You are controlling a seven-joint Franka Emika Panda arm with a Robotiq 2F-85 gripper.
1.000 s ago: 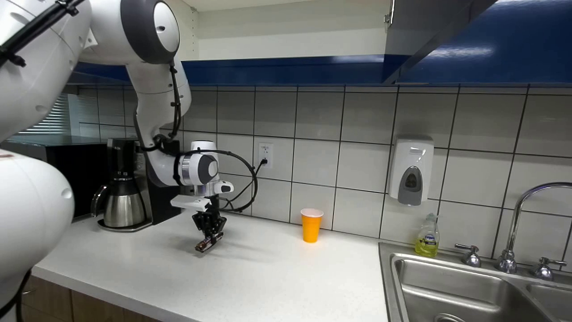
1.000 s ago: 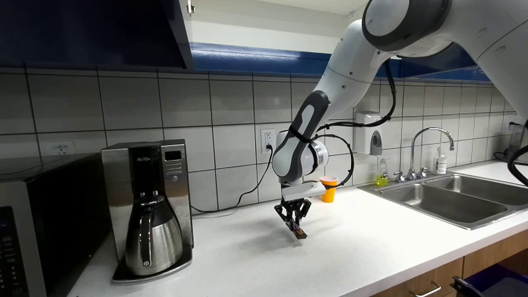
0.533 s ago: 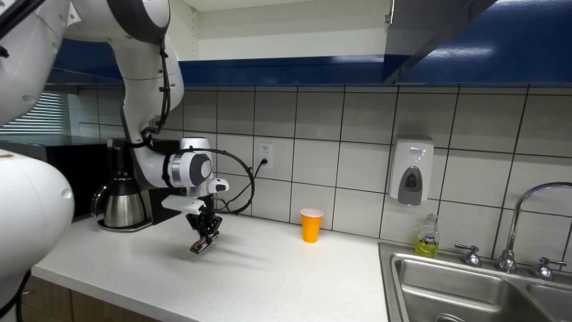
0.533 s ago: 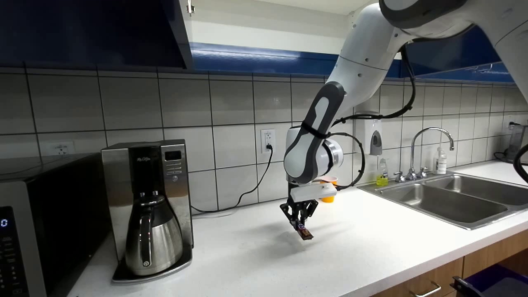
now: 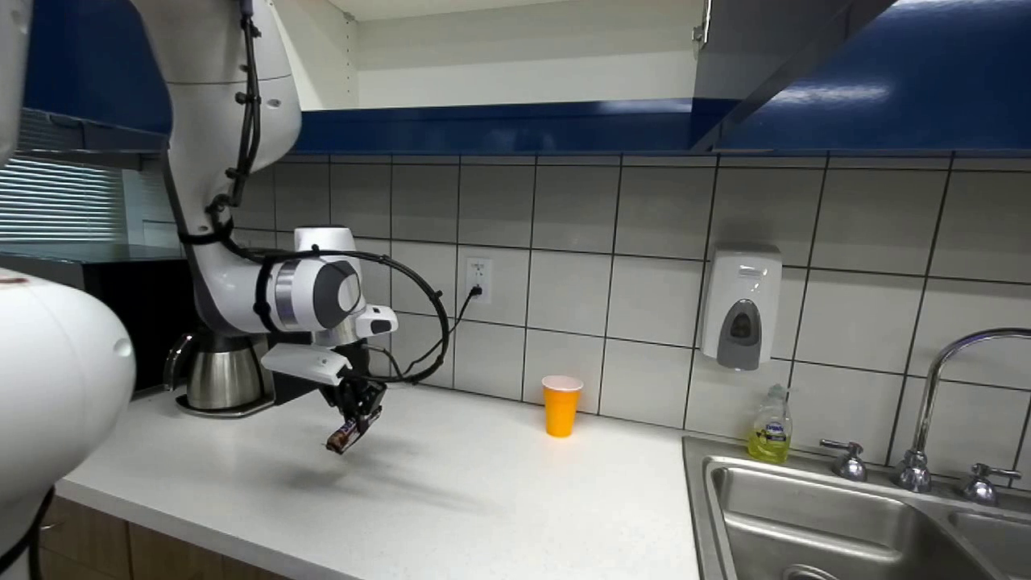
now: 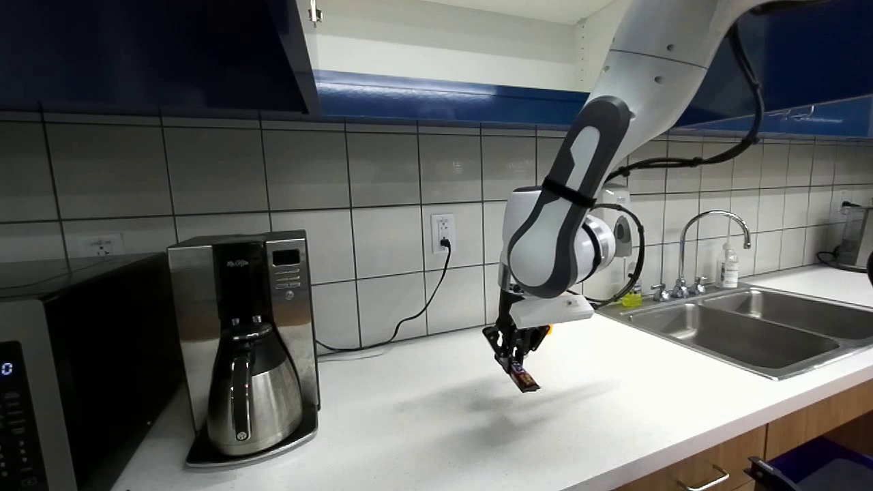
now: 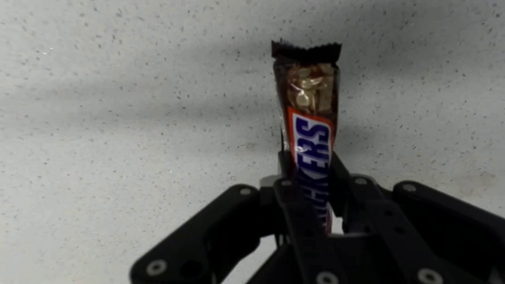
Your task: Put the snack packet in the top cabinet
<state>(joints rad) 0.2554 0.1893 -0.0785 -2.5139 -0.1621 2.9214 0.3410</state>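
The snack packet (image 7: pixel 309 90) is a dark brown wrapper with a Snickers label. My gripper (image 7: pixel 309 167) is shut on it, with the fingers on its two long sides; the far end sticks out past the fingertips and the near end is partly hidden by the gripper. In both exterior views the packet (image 5: pixel 345 435) (image 6: pixel 524 378) hangs tilted downward from the gripper (image 5: pixel 360 412) (image 6: pixel 513 360), above the white counter. The top cabinet (image 5: pixel 515 127) (image 6: pixel 443 95) is on the wall above, with a blue bottom edge, a white interior and an open door (image 5: pixel 773 72).
An orange cup (image 5: pixel 561 407) stands near the tiled wall. A coffee maker (image 6: pixel 242 341) and a black microwave (image 6: pixel 95 368) stand at one end of the counter (image 6: pixel 409 436). A sink (image 5: pixel 838 515), dish soap (image 5: pixel 771 427) and a wall dispenser (image 5: pixel 741 306) are at the other end.
My gripper has moved away from the back wall and slightly up, still holding the packet. Its shadow lies farther from it on the counter. The cup and cabinet have not moved.
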